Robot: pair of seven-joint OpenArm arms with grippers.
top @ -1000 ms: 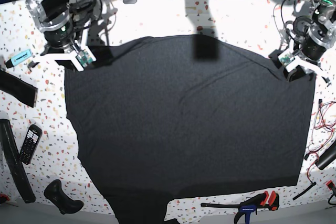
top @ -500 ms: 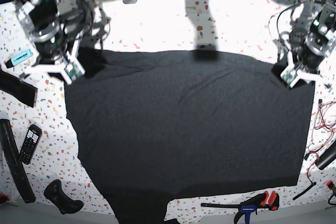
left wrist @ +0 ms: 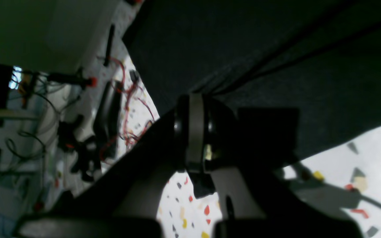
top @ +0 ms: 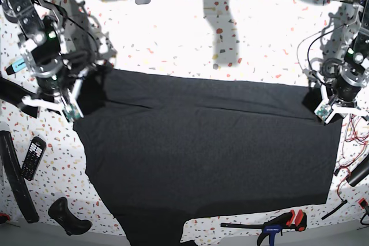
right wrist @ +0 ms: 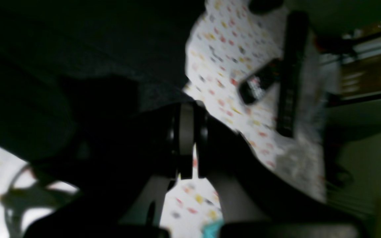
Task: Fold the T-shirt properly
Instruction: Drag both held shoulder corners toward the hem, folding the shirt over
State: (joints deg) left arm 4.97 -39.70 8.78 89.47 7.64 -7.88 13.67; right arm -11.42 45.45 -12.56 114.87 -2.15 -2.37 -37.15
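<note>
The dark T-shirt [top: 207,148] lies spread over the speckled table [top: 190,33], plain side up, with its far edge doubled toward the front. In the base view, my right gripper [top: 72,113] is at the shirt's far left corner and my left gripper [top: 323,113] at the far right corner. The left wrist view shows the left gripper [left wrist: 193,99] shut on the T-shirt [left wrist: 276,49], with taut creases running from its tips. In the right wrist view, the right gripper [right wrist: 187,105] is shut on the T-shirt's [right wrist: 94,39] edge. No print is visible.
A cordless phone, a long black strap [top: 14,177] and a black handle [top: 68,216] lie at the left edge. A blue marker [top: 20,64] sits behind the right arm. A clamp [top: 277,223] lies at the front right, and red wires [top: 354,131] at the right edge.
Both grippers have come toward the front while holding the shirt's far corners. The far edge has folded over and now sits nearer, baring more table behind it.
</note>
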